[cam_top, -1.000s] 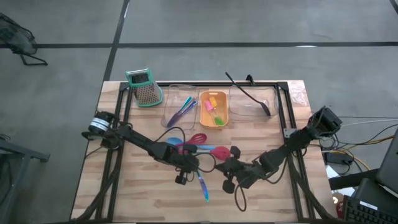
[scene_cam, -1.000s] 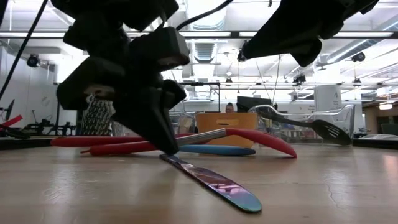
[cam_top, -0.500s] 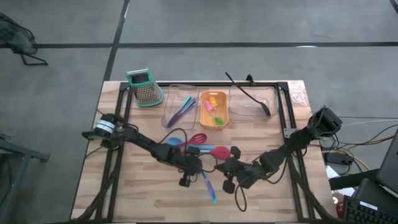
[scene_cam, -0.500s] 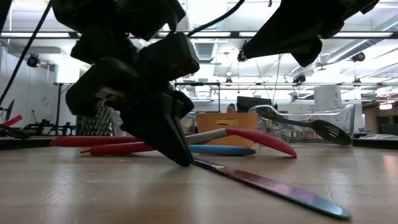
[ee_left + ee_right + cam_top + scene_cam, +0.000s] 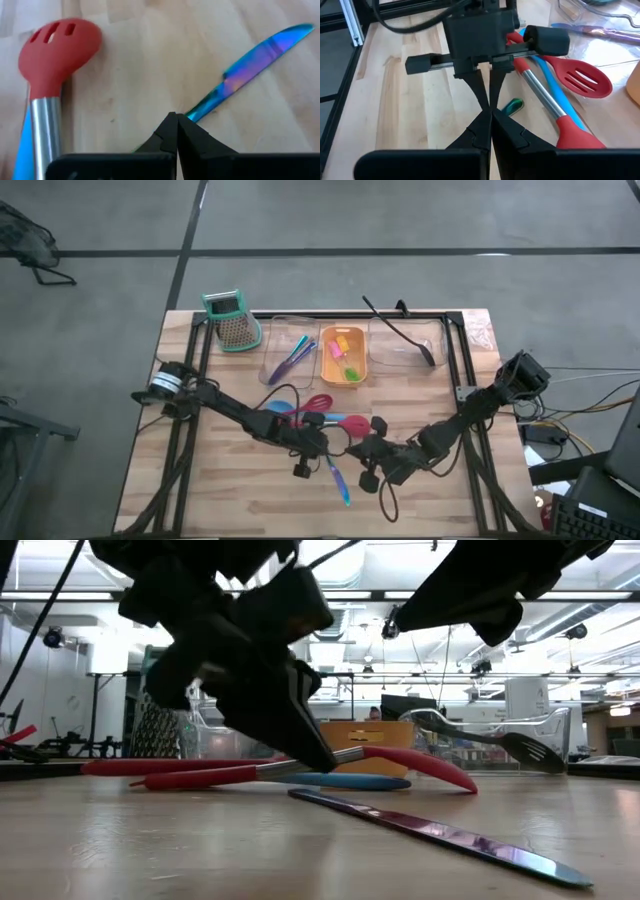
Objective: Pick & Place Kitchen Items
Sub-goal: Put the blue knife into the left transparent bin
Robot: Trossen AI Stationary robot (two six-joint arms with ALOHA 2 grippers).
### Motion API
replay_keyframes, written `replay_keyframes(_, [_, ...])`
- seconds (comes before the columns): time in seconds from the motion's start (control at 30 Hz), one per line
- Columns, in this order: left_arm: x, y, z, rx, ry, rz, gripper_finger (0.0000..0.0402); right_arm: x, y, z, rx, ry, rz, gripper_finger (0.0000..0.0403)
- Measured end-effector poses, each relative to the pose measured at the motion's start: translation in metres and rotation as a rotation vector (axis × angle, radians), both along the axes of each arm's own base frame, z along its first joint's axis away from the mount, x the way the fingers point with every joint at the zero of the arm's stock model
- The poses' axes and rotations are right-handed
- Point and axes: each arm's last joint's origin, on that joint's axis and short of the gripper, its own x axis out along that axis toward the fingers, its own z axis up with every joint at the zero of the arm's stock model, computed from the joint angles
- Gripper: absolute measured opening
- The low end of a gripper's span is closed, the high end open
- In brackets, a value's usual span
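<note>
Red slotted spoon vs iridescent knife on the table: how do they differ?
The red slotted spoon has a broad red head on a metal shaft; the iridescent knife is a thin, flat blue-purple blade. The spoon lies across a blue utensil; the knife lies alone on bare wood. Both lie flat on the table.

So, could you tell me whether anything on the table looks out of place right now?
Yes: an iridescent blue knife lies loose and slanted on the bare wood, apart from the trays. The shut left gripper is just above its handle end, and the shut right gripper sits close by.
</note>
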Motion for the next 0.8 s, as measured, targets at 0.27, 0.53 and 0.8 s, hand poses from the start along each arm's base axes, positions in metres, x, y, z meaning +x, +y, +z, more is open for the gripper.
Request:
replay_keyframes(0.27, [0.000, 0.002, -0.011, 0.007, 0.044, 0.028, 0.0002, -0.001, 0.000, -0.002, -0.004, 0.006, 0.002, 0.0008])
replay_keyframes(0.53, [0.006, 0.000, -0.027, -0.038, 0.042, 0.058, 0.0002, -0.001, 0.000, -0.002, -0.001, 0.004, 0.000, 0.0008])
replay_keyframes(0.8, [0.006, -0.001, -0.021, -0.058, 0.024, 0.021, 0.0002, -0.002, 0.001, -0.002, 0.043, 0.001, -0.005, 0.0008])
